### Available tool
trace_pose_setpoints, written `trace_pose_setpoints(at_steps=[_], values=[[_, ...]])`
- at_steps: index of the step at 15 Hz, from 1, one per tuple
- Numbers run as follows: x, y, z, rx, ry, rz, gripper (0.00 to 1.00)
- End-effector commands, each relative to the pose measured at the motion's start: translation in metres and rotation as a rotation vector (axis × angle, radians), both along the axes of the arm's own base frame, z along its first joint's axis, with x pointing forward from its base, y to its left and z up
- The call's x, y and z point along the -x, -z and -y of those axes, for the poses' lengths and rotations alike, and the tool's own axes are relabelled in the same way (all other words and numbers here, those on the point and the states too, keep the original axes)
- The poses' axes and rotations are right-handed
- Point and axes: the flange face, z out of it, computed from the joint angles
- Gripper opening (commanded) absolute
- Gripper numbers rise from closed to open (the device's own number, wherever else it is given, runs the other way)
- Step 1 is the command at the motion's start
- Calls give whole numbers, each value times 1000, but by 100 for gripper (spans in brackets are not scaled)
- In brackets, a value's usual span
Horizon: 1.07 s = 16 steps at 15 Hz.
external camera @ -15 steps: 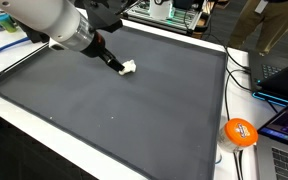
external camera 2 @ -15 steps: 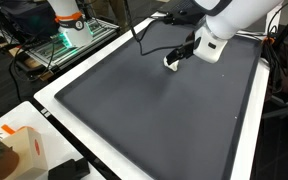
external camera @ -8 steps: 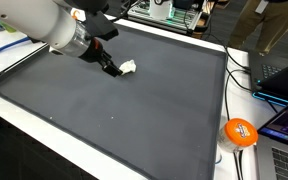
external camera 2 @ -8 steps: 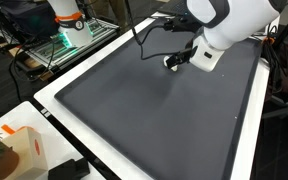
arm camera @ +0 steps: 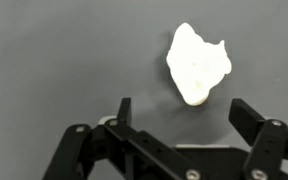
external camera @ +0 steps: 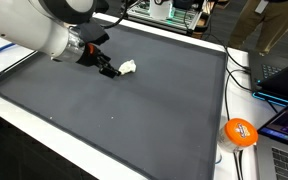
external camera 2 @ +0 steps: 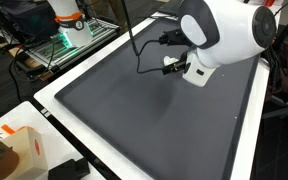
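1. Gripper (arm camera: 184, 112): shown from the wrist with its two fingers (arm camera: 124, 112) spread wide and released. Nothing is held between them.
2. White lump (arm camera: 197, 63): a small, irregular piece lying flat on the mat. It is seen just ahead of the fingertips and in line with the gap between them, with no contact visible.
3. Dark grey mat (external camera: 134, 120): it carries the lump. In an exterior view the white lump (external camera: 128, 68) lies nearer the far edge of the mat than the near one and well in from every corner, with the gripper (external camera: 108, 70) low beside it.
4. The arm is seen from the opposite side in an exterior view, where the gripper (external camera 2: 172, 65) is partly hidden by the wrist.
5. Orange round object (external camera: 241, 132): it rests off the mat, beside a near corner, well apart from the lump.
6. Progress, as judged: the approach is made and the fingers are lined up, but the lump is not yet grasped or lifted. Closing and carrying remain.
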Motion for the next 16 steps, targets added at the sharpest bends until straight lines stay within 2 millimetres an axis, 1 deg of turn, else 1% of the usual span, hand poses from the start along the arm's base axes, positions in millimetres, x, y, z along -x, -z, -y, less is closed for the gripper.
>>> trace_pose_setpoints(at_steps=[1, 5, 10, 16], values=[[3, 8, 4, -78, -10, -71, 100], [6, 12, 3, -90, -9, -129, 100], [-3, 7, -4, -203, -2, -78, 100], [-6, 12, -14, -235, -14, -72, 100]])
